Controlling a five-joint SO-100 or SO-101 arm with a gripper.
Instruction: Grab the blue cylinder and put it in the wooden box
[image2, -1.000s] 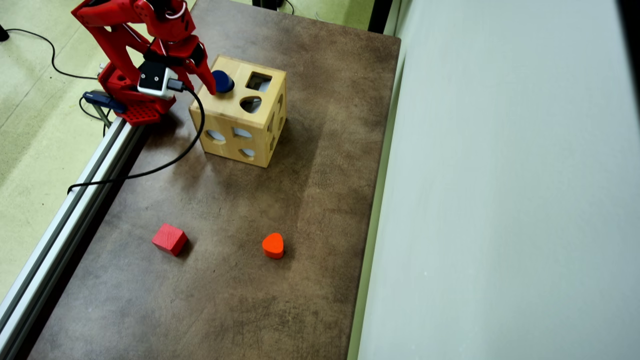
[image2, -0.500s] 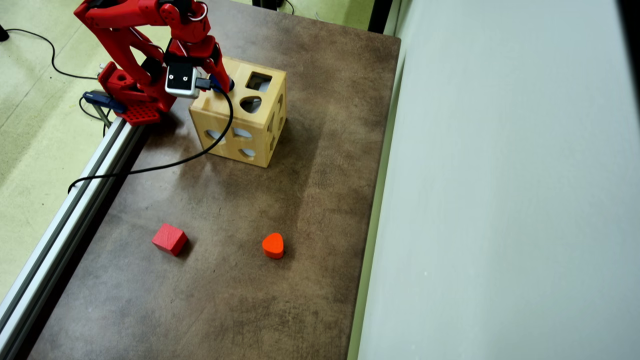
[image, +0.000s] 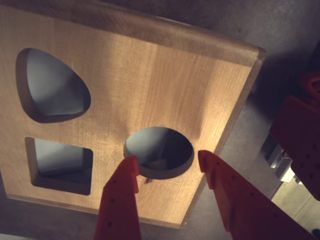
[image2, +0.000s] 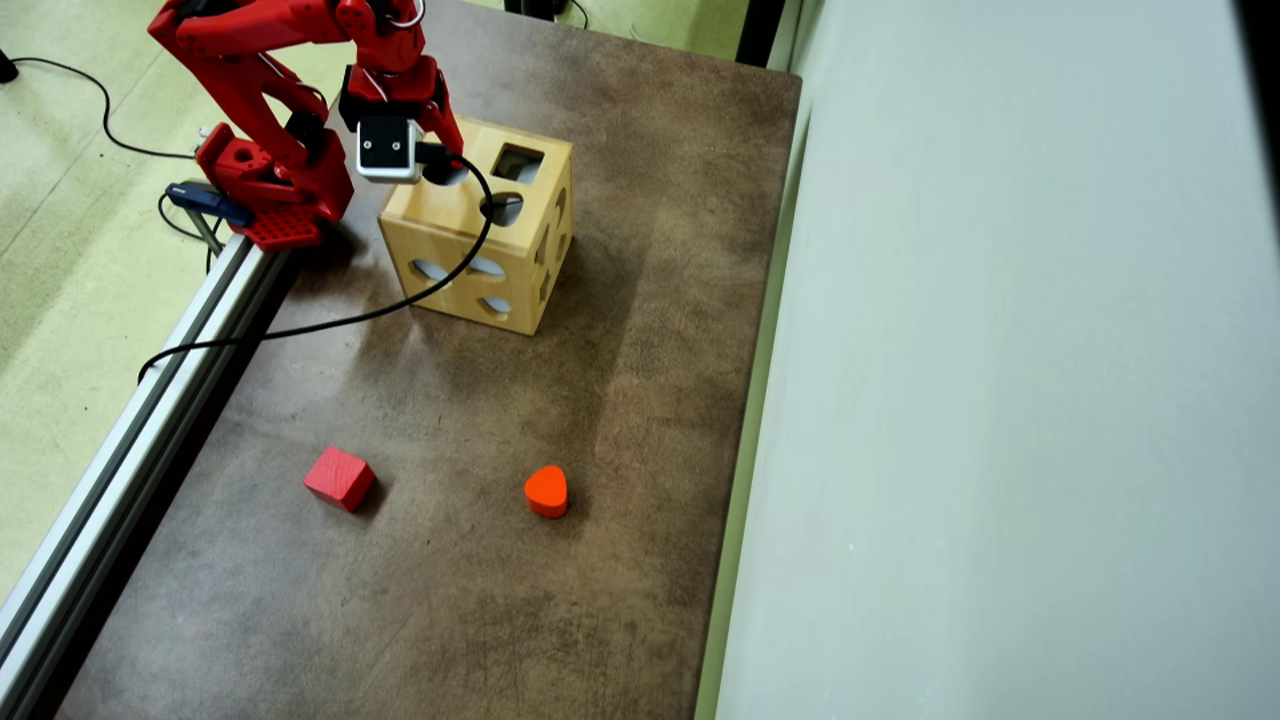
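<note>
I can't find the blue cylinder in either view, and the round hole shows only a dark interior, so I can't tell what lies inside the wooden box (image: 150, 75). In the wrist view that box runs off the left edge and the jaws are cut by the bottom edge, so I see only their red tips. The red arm part at the right edge there is blurred and cropped. In the overhead view the wrist camera housing (image2: 387, 147) covers the jaws, so I can't judge their spread from above. It also hides part of the box's left top edge. The arm (image2: 270, 60) is cut by the top edge, and the surface (image2: 450, 600) by the bottom edge.
</note>
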